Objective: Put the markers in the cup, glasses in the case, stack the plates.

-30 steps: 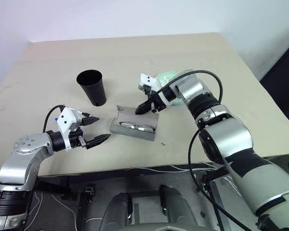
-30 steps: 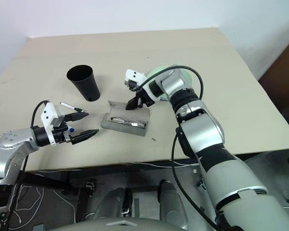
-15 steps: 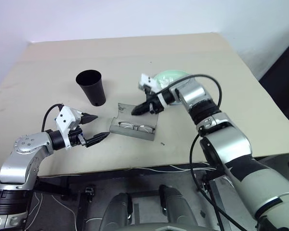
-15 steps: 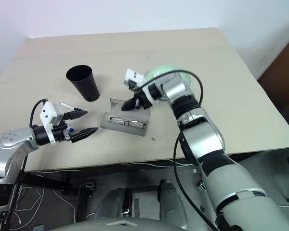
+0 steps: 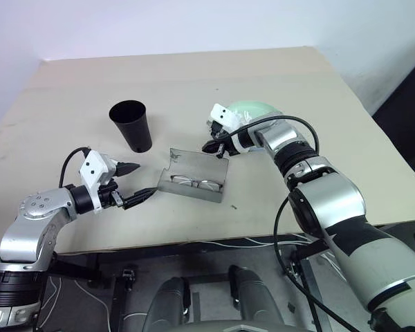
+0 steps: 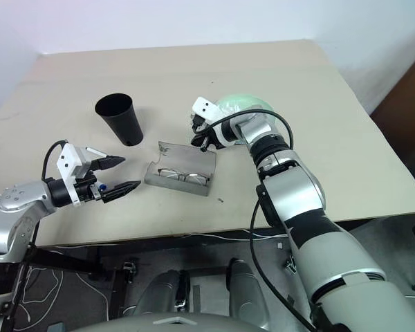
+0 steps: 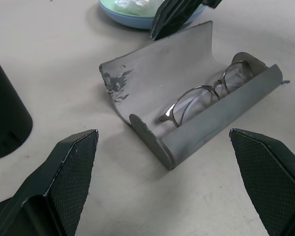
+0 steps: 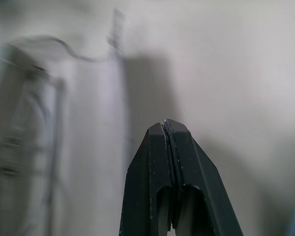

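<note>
Surface: beige table filling most of the head views, pale wall behind at the top, dark floor and cables below the near edge.
Cup: black cup stood upright, upper left of centre in the head views; its dark side is caught at the left edge of the left wrist view.
Case: grey case lain open at frame centre, lid tipped up on the far side; scuff marks seen on the lid's inner face in the left wrist view.
Glasses: glasses seen lying inside the case trough, lenses toward the front wall.
Plates: mint green plate seen upper right of centre, partly hidden by the right arm; light blue plate seen under it in the left wrist view, so the pair reads as stacked. White crumpled stuff sits on top.
Markers: one thin marker glimpsed just behind the left gripper; cap colour cannot be told.
Left gripper: left gripper held lower left of the case, fingers spread wide, nothing between them.
Right gripper: right gripper clenched tight with nothing in it, tips placed just behind the raised lid's right end; contact cannot be told.
</note>
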Motion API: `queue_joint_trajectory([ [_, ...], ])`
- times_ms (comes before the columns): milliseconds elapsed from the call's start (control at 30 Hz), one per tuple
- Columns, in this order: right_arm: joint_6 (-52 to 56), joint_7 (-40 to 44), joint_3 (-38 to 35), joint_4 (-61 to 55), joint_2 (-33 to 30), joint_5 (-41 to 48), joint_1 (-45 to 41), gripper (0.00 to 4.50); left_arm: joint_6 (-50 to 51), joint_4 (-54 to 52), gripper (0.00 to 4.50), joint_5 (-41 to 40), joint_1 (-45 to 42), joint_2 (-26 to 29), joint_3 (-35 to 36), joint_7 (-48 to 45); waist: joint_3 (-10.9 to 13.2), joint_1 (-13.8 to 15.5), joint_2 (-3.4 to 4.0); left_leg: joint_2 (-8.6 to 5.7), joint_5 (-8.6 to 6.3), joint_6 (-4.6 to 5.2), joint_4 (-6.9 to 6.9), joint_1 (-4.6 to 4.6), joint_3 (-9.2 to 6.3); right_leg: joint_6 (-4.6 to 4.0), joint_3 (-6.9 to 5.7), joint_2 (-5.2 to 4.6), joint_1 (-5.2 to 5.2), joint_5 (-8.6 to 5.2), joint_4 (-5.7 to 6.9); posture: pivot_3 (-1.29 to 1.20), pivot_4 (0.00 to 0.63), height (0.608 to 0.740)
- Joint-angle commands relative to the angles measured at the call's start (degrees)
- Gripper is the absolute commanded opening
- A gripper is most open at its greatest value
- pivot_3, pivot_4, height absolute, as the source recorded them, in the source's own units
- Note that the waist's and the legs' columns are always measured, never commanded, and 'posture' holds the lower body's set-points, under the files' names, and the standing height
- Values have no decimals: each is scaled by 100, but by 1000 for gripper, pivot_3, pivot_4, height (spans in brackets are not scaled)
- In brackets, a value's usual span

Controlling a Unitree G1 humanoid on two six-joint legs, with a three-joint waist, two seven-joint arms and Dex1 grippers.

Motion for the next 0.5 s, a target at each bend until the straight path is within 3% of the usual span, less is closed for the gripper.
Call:
queue_joint_trajectory([
  [33,-22,-21,-187,44,-6,84,-331,34,-32,-225,4500,-104,84,86,206,-56,0,-4,0,0,0,0,0,0,0,0,1,1,0,0,0,0,150,733],
  [167,-118,302,-87,50,-49,-7,-351,34,-10,-239,4500,-104,92,118,195,-95,0,4,0,0,0,0,0,0,1,1,0,4,0,0,1,0,150,733],
  [500,-354,-32,138,117,-19,-328,-141,34,91,-284,4500,-117,5,118,173,-89,0,4,0,-1,0,0,0,2,1,1,0,4,4,0,-1,0,150,733],
])
